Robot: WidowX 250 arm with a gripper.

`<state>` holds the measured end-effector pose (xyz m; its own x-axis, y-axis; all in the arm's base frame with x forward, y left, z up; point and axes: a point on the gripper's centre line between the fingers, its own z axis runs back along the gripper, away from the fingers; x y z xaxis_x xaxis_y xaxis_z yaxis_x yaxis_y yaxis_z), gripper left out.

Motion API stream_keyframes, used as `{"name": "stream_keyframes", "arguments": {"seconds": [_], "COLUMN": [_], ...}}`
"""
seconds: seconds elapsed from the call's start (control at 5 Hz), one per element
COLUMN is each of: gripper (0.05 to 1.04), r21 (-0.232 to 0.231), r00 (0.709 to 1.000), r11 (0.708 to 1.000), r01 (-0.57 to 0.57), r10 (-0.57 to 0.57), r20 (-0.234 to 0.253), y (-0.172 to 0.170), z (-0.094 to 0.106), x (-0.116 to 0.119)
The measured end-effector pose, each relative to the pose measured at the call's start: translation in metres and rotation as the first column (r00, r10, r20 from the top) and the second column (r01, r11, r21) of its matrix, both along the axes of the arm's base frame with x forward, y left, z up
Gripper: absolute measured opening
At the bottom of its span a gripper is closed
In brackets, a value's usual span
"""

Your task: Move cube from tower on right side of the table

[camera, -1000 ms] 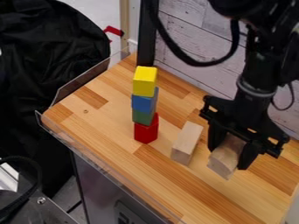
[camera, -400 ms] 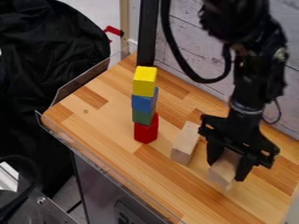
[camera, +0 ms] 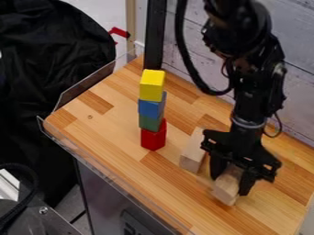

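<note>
Wooden table [camera: 110, 133] bears cube tower [camera: 151, 109]; jaws seemingly grip pale block [camera: 225, 189].

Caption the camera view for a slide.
End effector holding a wooden block near a tower of four colored cubes.

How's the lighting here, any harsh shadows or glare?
Camera view: soft, fairly even light on the wooden table, with no hard-edged shadow that I can make out; the yellow cube stands out brightly, while parts of the black arm merge into darkness.
</note>
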<state>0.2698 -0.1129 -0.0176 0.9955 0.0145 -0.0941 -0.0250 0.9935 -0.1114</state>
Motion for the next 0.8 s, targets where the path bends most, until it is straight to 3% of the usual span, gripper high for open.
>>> {"name": "stream_keyframes", "arguments": {"seconds": [0.4,0.6,0.8], "gripper": [0.607,0.661,0.945], "r21": [0.084,0.080,0.058], "r00": [1.000,0.999,0.999], "r11": [0.996,0.997,0.998], "r01": [-0.014,-0.021,-0.034], "r10": [0.016,0.023,0.036], "r20": [-0.023,-0.025,-0.031], "y": [0.0034,0.0030,0.0036], "z": [-0.0019,-0.0011,0.0027], "x": [0.0083,0.0085,0.0085]}}
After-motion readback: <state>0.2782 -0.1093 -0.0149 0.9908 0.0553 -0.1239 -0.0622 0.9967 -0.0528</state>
